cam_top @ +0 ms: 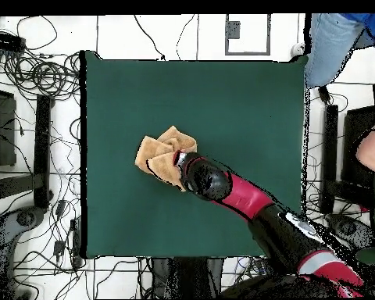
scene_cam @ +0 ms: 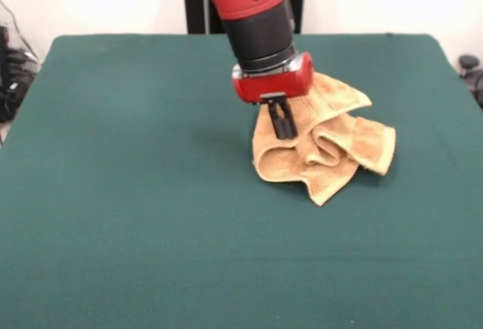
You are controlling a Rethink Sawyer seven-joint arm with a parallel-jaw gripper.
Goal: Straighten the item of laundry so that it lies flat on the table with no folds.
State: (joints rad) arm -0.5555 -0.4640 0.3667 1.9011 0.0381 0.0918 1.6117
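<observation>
The towel (scene_cam: 326,142) lies bunched and folded on the green desk (scene_cam: 136,193), so flattening is barely begun. The gripper (scene_cam: 281,127) is down at the towel's edge; whether its jaws hold cloth I cannot tell.

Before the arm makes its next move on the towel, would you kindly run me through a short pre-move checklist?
1. Towel flat: not ok, crumpled, with several folds.
2. Gripper at the towel: ok, low over its bunched edge.
3. Grip on cloth: cannot tell, the fingers look close together.
4. Room on the table to spread it: ok, bare green on all sides.
5. Person away from the towel: ok, beyond the table's corner.
</observation>
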